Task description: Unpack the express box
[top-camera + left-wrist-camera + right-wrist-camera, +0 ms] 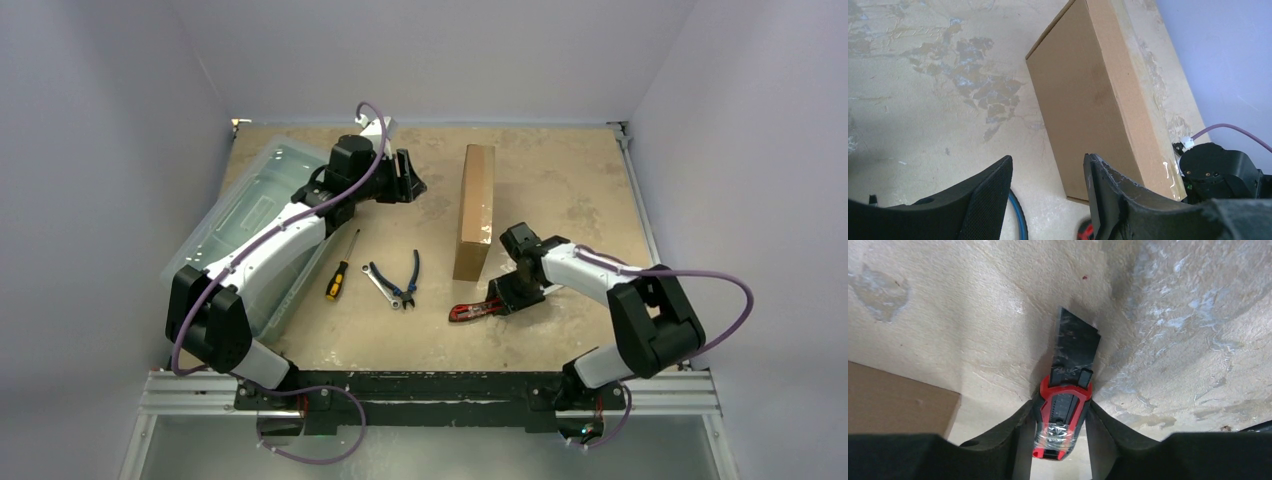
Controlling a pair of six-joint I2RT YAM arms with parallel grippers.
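express box point(475, 205) on edge, right pincer point(1059, 415) clamped on red box cutter point(468, 311) by it, left pincer point(1048, 172) apart off its left side

The flat rectangular plain brown cardboard box point(475, 210) point(1088, 100) is closed and stands on one long narrow side. It sits right of the worktop point(570, 180) centre, its length running from close to the far edge toward the near edge.
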